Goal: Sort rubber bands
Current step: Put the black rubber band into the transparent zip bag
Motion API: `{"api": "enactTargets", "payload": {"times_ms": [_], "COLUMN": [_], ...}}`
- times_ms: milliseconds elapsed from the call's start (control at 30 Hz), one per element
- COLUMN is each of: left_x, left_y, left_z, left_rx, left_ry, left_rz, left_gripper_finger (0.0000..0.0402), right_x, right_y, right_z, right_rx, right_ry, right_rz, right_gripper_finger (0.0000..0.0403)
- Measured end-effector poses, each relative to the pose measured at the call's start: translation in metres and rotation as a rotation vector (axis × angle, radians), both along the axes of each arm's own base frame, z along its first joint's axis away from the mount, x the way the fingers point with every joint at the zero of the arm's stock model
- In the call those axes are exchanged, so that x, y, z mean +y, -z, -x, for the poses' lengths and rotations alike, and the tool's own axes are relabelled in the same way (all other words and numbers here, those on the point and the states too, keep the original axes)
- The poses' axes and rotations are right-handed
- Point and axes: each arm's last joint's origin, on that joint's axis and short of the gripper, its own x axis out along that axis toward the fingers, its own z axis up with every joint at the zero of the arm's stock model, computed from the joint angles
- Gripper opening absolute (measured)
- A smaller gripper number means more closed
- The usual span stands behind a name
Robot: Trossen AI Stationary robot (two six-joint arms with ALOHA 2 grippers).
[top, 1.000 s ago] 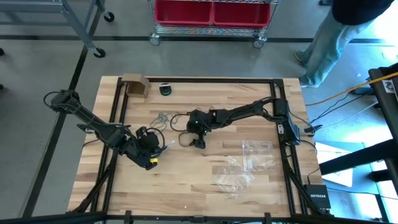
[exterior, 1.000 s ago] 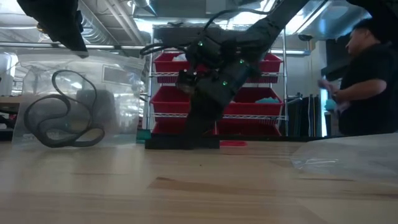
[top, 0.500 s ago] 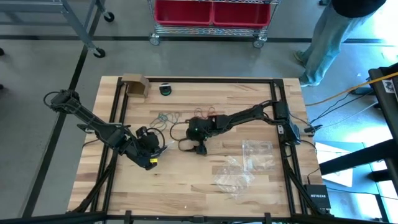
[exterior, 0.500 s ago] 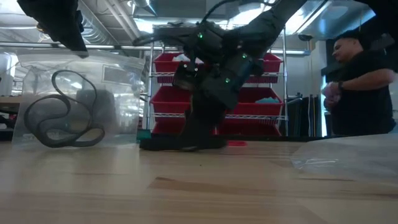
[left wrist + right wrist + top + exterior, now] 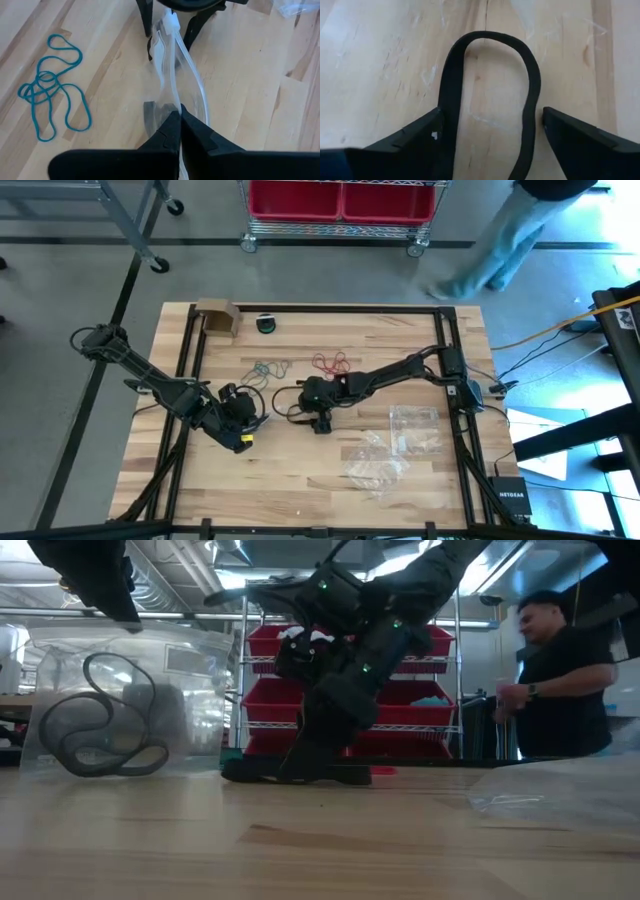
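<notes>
While both arms work mid-table:
Black rubber band [image 5: 527,105]: thick loop between spread right gripper [image 5: 490,135] fingers.
Left gripper [image 5: 179,125]: clamped on clear zip bag [image 5: 172,65], teal rubber bands [image 5: 52,90] beside.

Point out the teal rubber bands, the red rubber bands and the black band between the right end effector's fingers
teal rubber bands [image 5: 50,92]: left wrist view, on a strand in the tangle's middle.
red rubber bands [image 5: 330,362]: high view, cluster's centre.
black band [image 5: 492,37]: right wrist view, top of its curve.

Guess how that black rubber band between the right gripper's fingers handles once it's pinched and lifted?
Probably floppy: the black rubber band lies flat on the table in a bent loop. Likely light, being a thin strip. The open right gripper straddles it with slack on both sides, so it may shift or fold before it is held.
</notes>
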Motion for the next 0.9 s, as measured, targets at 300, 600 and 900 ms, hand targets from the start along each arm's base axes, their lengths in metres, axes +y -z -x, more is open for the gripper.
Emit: {"api": "enactTargets", "payload": {"times_ms": [300,600,900], "left_x": [0.000,0.000,0.000], "left_y": [0.000,0.000,0.000], "left_z": [0.000,0.000,0.000], "left_rx": [0.000,0.000,0.001], "left_ry": [0.001,0.003,0.003], "left_rz": [-0.001,-0.001,-0.001], "left_gripper_finger": [0.0000,0.0000,0.0000], "right_x": [-0.003,-0.019,-0.023], "right_y": [-0.001,-0.003,-0.004], "right_z": [-0.001,0.000,0.001], "right_rx": [-0.011,0.021,0.031], "right_ry": [0.013,0.059,0.058], "right_rz": [-0.044,-0.216,-0.240], "right_gripper_finger": [0.0304,0.0303,0.0303]}}
